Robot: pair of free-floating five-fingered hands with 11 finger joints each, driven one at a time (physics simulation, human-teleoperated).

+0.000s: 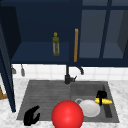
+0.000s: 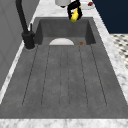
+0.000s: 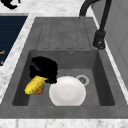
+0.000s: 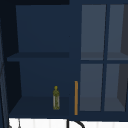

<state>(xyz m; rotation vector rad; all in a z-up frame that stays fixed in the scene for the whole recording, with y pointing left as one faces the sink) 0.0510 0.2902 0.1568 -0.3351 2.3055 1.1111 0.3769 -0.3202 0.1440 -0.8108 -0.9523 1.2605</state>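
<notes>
Red ball (image 1: 67, 115) sits nearest you, just in front of the sink (image 1: 45, 93).
Your right hand (image 1: 101, 95) clenches a corn cob (image 1: 104, 101) over the sink's basin beside the white plate (image 1: 89, 108); a loosened grasp could drop it. Left hand (image 1: 31, 116) hangs curled, holding nothing, at the sink's left front corner.

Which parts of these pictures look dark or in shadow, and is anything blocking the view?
Front view: the open cabinet is dim around the bottle, and a red ball covers part of the sink basin. Right side view: the right robot hand is a flat black shape curled on the corn cob.
</notes>
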